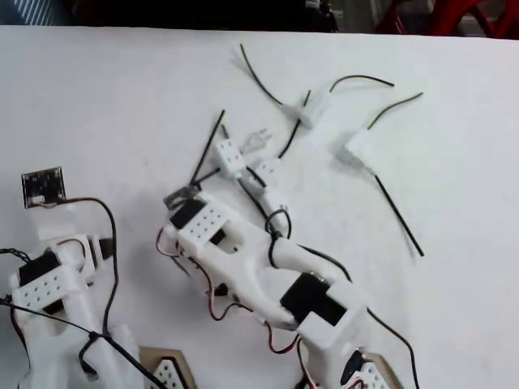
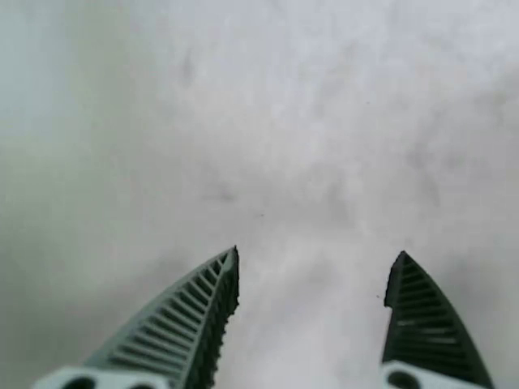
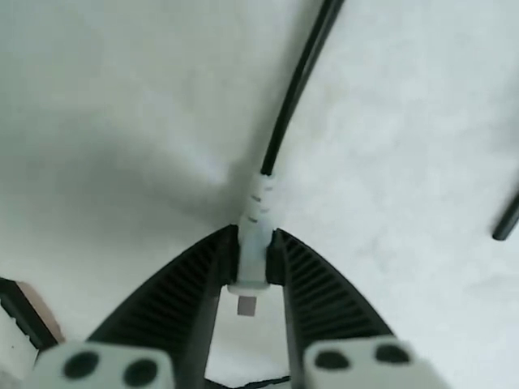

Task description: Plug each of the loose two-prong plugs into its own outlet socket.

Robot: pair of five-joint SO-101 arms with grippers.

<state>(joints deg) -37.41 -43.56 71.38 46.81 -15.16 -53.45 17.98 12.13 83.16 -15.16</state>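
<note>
Grips a white two-prong plug (image 3: 256,212) in the right claw (image 3: 253,237), clenched on its body near the tips. Lies in line with the claw, long axis straight ahead, with the black cord (image 3: 296,89) trailing away over the worktop (image 3: 97,105). Seems to point the prong end back into the claw, so probably calls for a turn or regrip before any socket. Hangs released over bare worktop on the other side: left claw (image 2: 316,263) spread wide, nothing between. Puts the right arm (image 1: 243,243) far nearer the scattered white blocks, with the nearest block (image 1: 229,156) just past its tip, beside a cord. Shows the grip itself in the right wrist view, and the layout of the blocks in the high view. Cannot tell plug from socket among them.
</note>
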